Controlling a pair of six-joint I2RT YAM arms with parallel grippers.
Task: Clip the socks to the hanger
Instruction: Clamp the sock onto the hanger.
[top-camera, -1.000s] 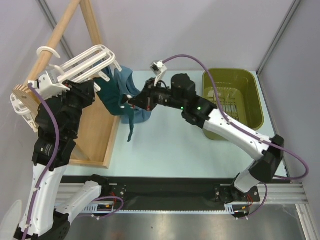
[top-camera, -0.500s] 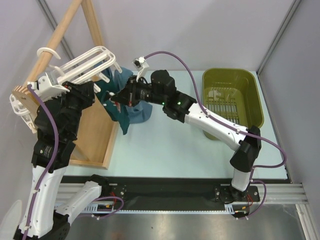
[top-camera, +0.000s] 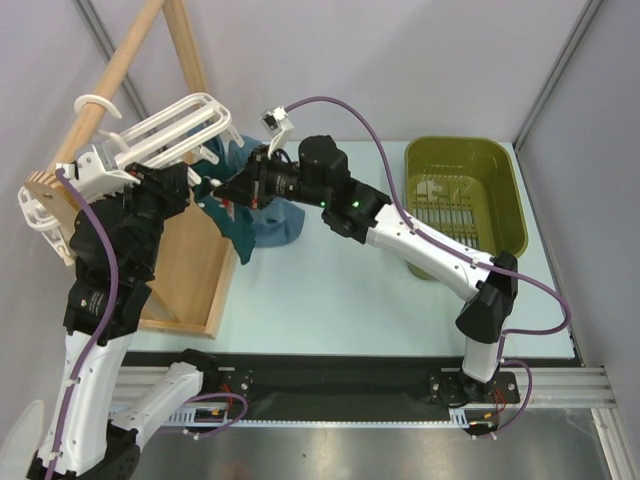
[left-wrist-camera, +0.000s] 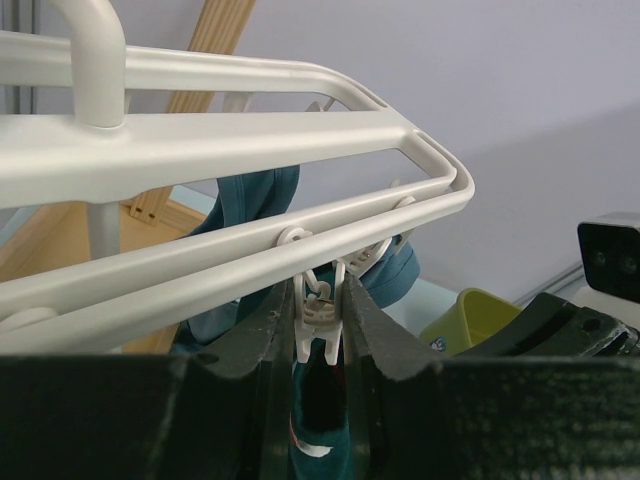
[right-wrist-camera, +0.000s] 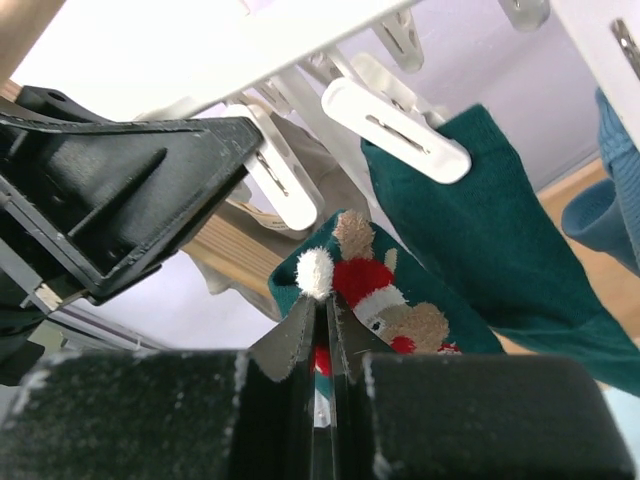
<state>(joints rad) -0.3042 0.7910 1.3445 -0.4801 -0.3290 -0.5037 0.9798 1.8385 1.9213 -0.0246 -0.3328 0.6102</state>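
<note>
The white hanger hangs off the wooden rack. My left gripper is shut on one of its small dangling clips, pinching it from both sides. My right gripper is shut on the cuff of a dark teal sock with a red-and-white motif and holds it just under that clip. The sock's top shows between my left fingers. Another teal sock hangs from a neighbouring clip. A steel-blue sock hangs beyond it.
The wooden A-frame rack stands at the left, its base on the table. An olive-green basket sits at the back right. The right arm stretches across the middle of the table towards the hanger.
My right arm has swung left and carried the motif sock up to the clip in my left gripper. The left arm and hanger have stayed put.
</note>
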